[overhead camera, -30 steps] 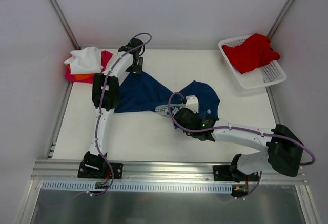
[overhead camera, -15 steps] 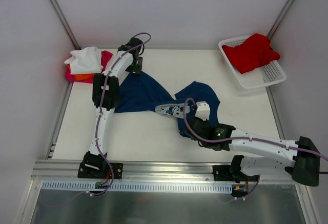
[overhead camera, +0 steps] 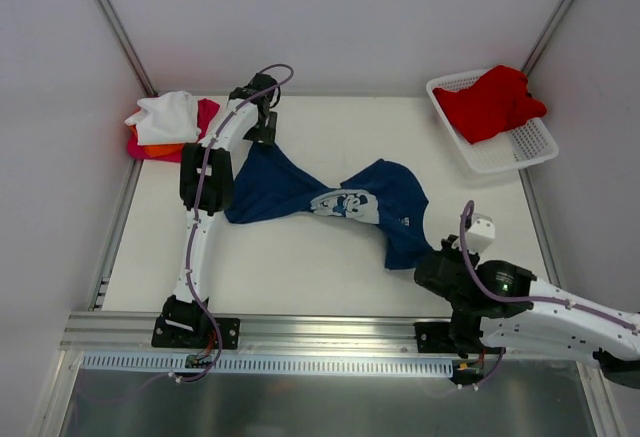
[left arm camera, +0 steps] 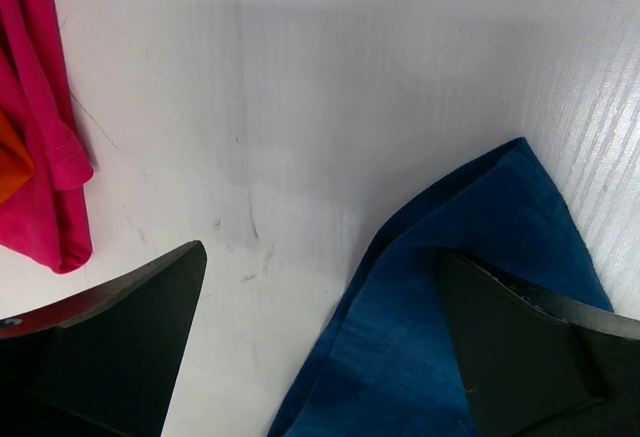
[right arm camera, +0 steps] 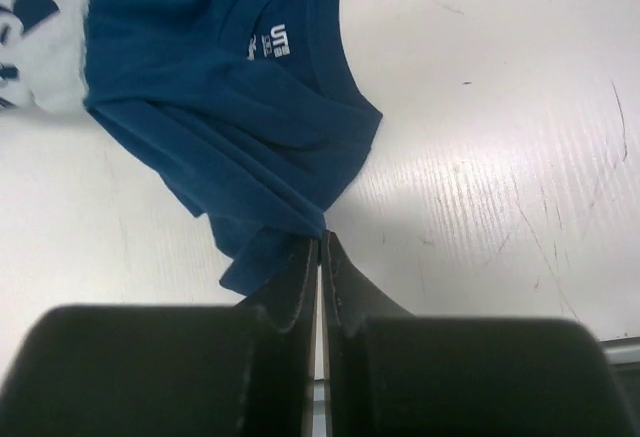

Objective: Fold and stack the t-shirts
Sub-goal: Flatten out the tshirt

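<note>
The navy t-shirt (overhead camera: 290,182) lies stretched across the table, its white chest print (overhead camera: 345,204) facing up. My right gripper (overhead camera: 422,259) is shut on a bunched edge of the shirt below the collar, at its near right end; the wrist view shows the fingers (right arm camera: 320,245) pinching the cloth (right arm camera: 230,127). My left gripper (overhead camera: 263,135) is open at the shirt's far left corner; its jaws straddle the corner (left arm camera: 480,237), with the right finger over the cloth. White (overhead camera: 165,112), magenta (overhead camera: 207,113) and orange (overhead camera: 160,148) shirts are piled at the far left. A red shirt (overhead camera: 490,102) lies in the basket.
The white lattice basket (overhead camera: 515,152) stands at the far right corner. The magenta shirt's edge (left arm camera: 45,147) lies just left of my left gripper. The metal frame rail (overhead camera: 300,329) runs along the near edge, close to my right gripper.
My right arm has drawn back to the near right, pulling the shirt's edge with it. The shirt has stretched out and its white print has come into view. The left arm has not moved.
</note>
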